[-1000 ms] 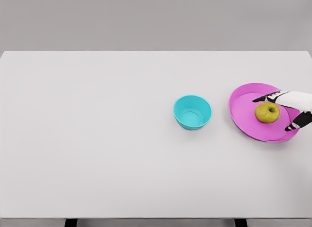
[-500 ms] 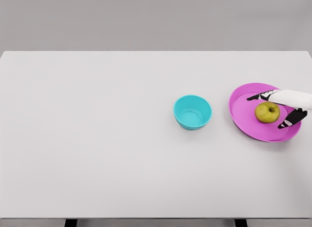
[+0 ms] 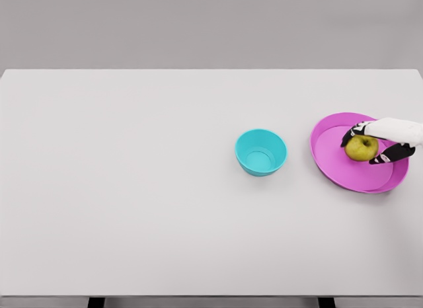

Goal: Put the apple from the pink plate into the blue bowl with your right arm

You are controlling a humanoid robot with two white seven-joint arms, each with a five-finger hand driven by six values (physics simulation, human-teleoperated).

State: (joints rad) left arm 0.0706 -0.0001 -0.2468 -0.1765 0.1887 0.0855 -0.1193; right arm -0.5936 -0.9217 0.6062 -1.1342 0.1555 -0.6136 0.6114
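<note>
1. Near edge first: the wide white tabletop lies bare on your side of the fingers. The left arm is out of sight.
2. Right hand, white with black-tipped fingers, reaches in from the right edge. The digits curl around the small round yellow-green apple: thumb side on its near flank, the others over its far-left shoulder. They look closed onto the fruit. Whether the grip is firm enough to carry, you can't confirm from here.
3. The apple sits inside the curl, resting on the shallow round pink plastic plate, about at that plate's centre.
4. The small round blue-turquoise plastic bowl stands to the left of the fingertips, apart from the plate, mouth up and holding nothing.
5. Judgement: the grasp is being secured. Squeeze evenly before lifting, because a round fruit will roll out of a lopsided pinch.
6. Raise it straight up, clear of the plate's lip, then sweep left.
7. Release low over the bowl's centre. It looks light and may skid if the hand knocks it.
</note>
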